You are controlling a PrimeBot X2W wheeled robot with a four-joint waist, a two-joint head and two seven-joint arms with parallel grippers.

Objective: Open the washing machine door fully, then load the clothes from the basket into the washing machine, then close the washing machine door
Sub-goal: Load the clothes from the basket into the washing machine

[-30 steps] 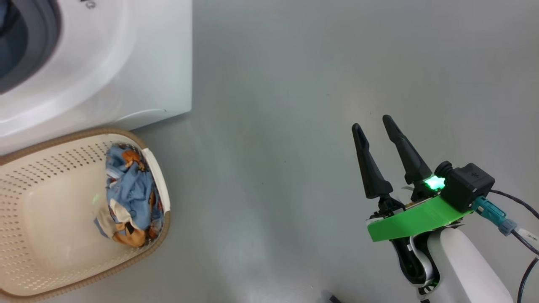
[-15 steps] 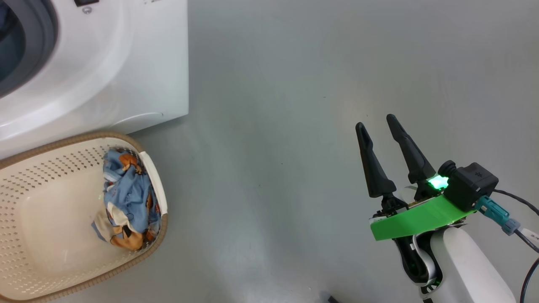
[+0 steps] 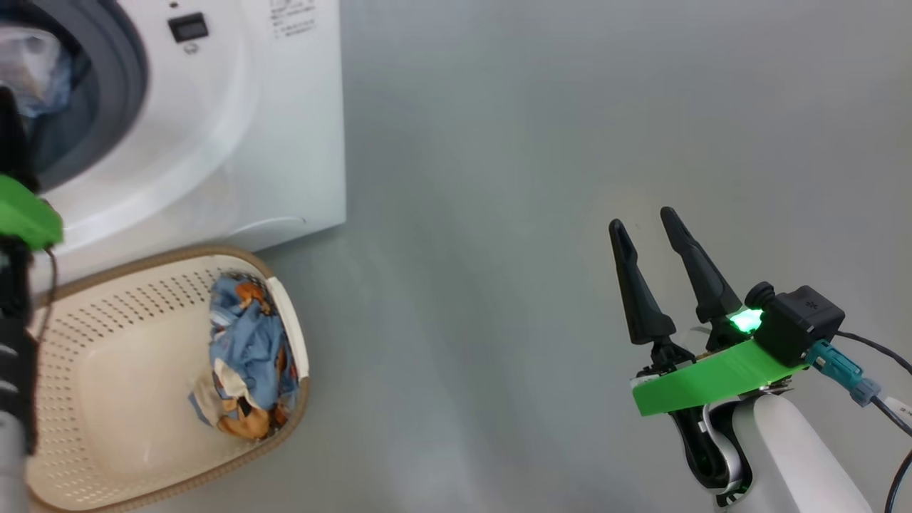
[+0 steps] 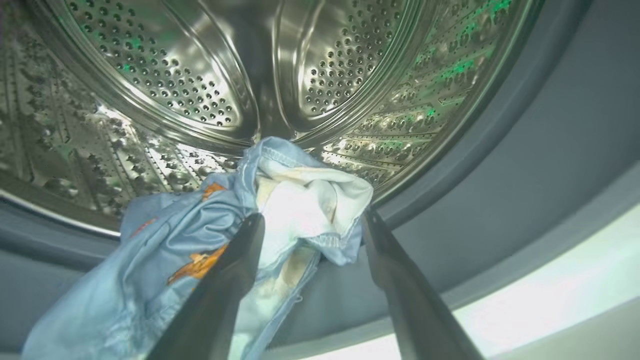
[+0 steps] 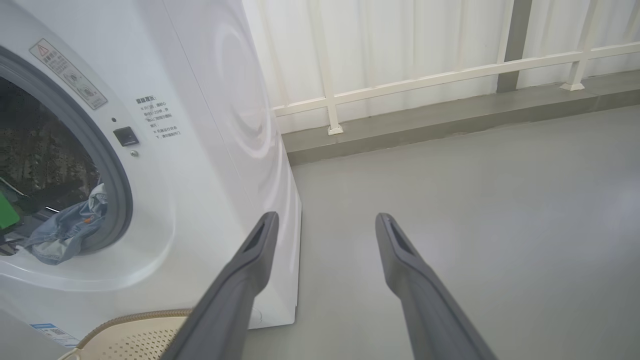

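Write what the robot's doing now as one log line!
left gripper: open, first bundle at drum mouth | right gripper: open over floor | basket: second bundle inside

At upper left, the washing machine (image 3: pixel 271 142) with its grey gasket (image 3: pixel 132 78); just below it, the basket (image 3: pixel 107 306) with one bundle of clothes (image 3: pixel 246 356) against its right end. At lower right, over grey floor (image 3: pixel 484 214), the right gripper (image 3: pixel 642 218), fingers apart and empty, green light (image 3: pixel 744 320) glowing at its wrist. At the left edge, a green bracket (image 3: pixel 25 217) of the left arm.
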